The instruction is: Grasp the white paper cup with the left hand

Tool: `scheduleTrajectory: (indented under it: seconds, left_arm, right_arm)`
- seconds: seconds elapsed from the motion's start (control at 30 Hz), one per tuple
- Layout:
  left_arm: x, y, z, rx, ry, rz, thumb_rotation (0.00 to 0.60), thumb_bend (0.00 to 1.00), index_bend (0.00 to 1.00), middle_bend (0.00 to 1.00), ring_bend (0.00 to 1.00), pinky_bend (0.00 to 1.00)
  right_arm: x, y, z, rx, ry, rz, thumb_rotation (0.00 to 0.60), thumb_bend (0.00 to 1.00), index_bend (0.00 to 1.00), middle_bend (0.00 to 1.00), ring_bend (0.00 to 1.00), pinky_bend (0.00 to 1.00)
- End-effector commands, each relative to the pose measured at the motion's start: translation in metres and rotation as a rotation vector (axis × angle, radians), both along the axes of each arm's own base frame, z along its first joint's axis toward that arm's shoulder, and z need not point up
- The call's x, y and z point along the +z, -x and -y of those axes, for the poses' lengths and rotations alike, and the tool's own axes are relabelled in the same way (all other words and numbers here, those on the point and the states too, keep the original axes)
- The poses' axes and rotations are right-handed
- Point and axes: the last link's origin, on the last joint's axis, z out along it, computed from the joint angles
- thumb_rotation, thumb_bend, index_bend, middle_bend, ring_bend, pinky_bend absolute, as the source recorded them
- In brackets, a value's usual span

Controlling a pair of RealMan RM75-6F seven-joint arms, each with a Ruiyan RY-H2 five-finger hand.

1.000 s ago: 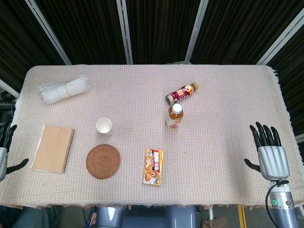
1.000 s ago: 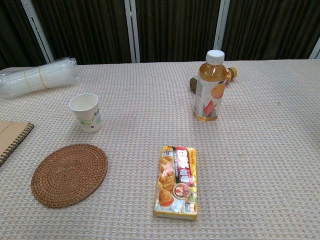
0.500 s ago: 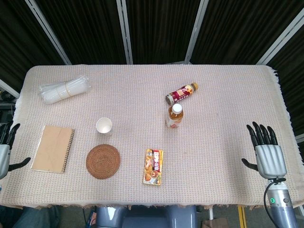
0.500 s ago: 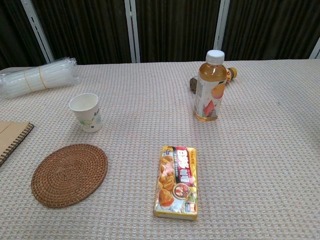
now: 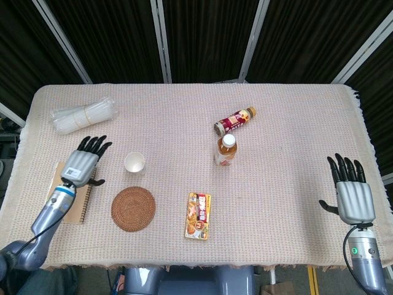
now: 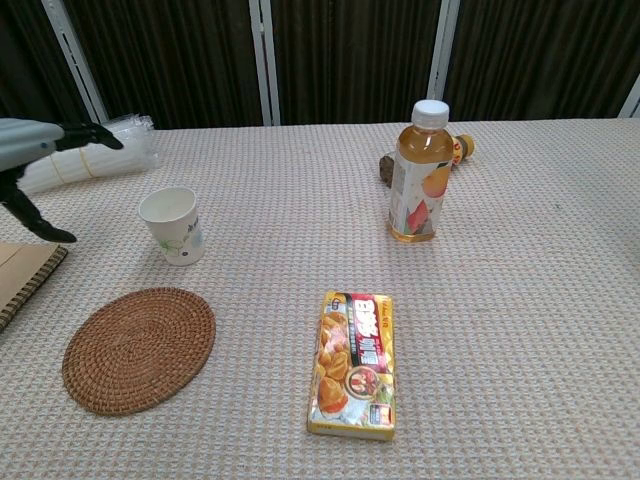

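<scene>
The white paper cup (image 5: 134, 163) (image 6: 174, 225) stands upright on the woven tablecloth, left of centre. My left hand (image 5: 83, 161) (image 6: 35, 160) hovers just to the left of the cup, above the notebook, fingers spread and holding nothing. A gap separates it from the cup. My right hand (image 5: 352, 192) stays at the table's right front edge, fingers apart and empty; the chest view does not show it.
A spiral notebook (image 5: 62, 198) lies under the left arm. A round wicker coaster (image 5: 133, 209) (image 6: 138, 348) sits in front of the cup. A snack box (image 5: 198, 216), an upright tea bottle (image 5: 225, 150), a lying bottle (image 5: 234, 120) and a plastic-wrapped bundle (image 5: 83, 115) are around.
My left hand has swung in from the table's left edge to a spot over the notebook, close beside the cup. The right hand shifted slightly to the right.
</scene>
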Motion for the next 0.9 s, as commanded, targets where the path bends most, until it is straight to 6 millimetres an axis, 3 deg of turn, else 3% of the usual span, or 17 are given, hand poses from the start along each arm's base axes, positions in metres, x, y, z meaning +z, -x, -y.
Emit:
scheduleTrajectory:
  seconds: [0.03,0.33,0.53,0.7,0.9]
  left_arm:
    - [-0.026,-0.013,-0.018,0.005,0.049,0.007,0.6,0.0,0.09,0.0,0.0,0.0]
    - [-0.05,-0.022,-0.03,0.036,0.105,0.061,0.6,0.0,0.09,0.0,0.01,0.15]
    - [-0.06,-0.028,-0.033,0.021,0.096,0.091,0.6,0.02,0.15,0.12,0.14,0.29]
    - [-0.066,-0.034,-0.036,0.013,0.091,0.114,0.6,0.07,0.32,0.29,0.26,0.39]
    - [-0.07,-0.04,-0.037,0.007,0.087,0.142,0.6,0.15,0.42,0.37,0.32,0.43]
  right_arm:
    - [0.002,0.004,0.002,-0.018,0.008,-0.006,0.6,0.0,0.0,0.0,0.0,0.0]
    - [0.008,0.013,0.003,-0.05,0.031,-0.013,0.6,0.0,0.0,0.0,0.0,0.0]
    - [0.01,0.015,0.004,-0.056,0.037,-0.013,0.6,0.0,0.0,0.0,0.0,0.0]
    - [0.009,0.015,0.004,-0.057,0.035,-0.013,0.6,0.0,0.0,0.0,0.0,0.0]
    - [0.011,0.016,0.005,-0.059,0.042,-0.012,0.6,0.0,0.0,0.0,0.0,0.0]
